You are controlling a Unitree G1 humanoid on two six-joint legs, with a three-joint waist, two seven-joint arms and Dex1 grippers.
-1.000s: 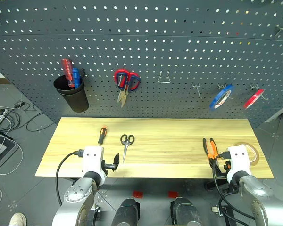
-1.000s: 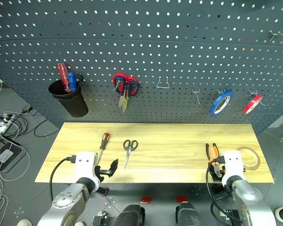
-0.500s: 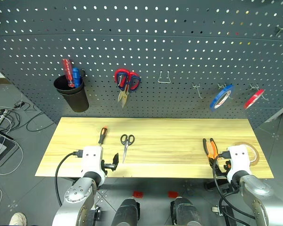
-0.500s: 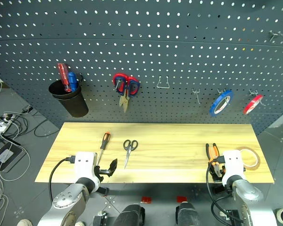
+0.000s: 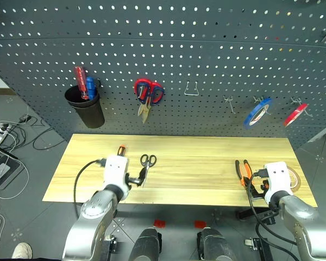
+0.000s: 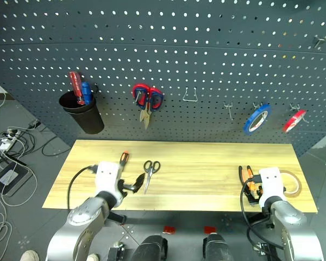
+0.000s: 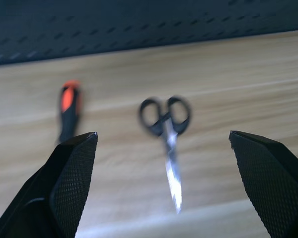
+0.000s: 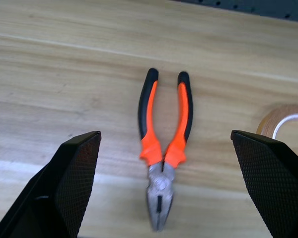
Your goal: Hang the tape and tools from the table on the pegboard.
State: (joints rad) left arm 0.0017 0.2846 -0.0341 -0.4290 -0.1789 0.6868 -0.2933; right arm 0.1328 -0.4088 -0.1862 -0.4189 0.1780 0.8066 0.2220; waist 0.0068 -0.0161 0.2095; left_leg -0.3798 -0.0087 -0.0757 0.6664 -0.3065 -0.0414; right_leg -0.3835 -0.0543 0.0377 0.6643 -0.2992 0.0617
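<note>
- The table (image 5: 206,157) stands just below the pegboard (image 5: 206,49), and all four task things lie on it.
- The screwdriver (image 7: 68,106) lies near the left end, handle toward the pegboard; the left arm hides most of it in the eye views.
- The black scissors (image 5: 146,166) lie just right of the screwdriver, loops toward the pegboard, blades toward the front edge.
- The pliers (image 8: 164,148) lie near the right end, handles toward the pegboard, nose toward the front edge.
- The tape (image 8: 283,119) lies flat just right of the pliers, partly behind the right wrist.
- The left gripper (image 7: 164,163) hovers over the front part of the table with its fingers (image 7: 69,183) spread wide, holding nothing; the scissors lie between them in the wrist view.
- The right gripper (image 8: 164,173) hovers over the pliers, fingers (image 8: 74,178) likewise released and empty, one on either side of the tool.
- On the pegboard hang a black cup (image 5: 86,106) with red and blue screwdrivers, red scissors (image 5: 146,95), a blue roll (image 5: 258,111) and a red roll (image 5: 294,114).
</note>
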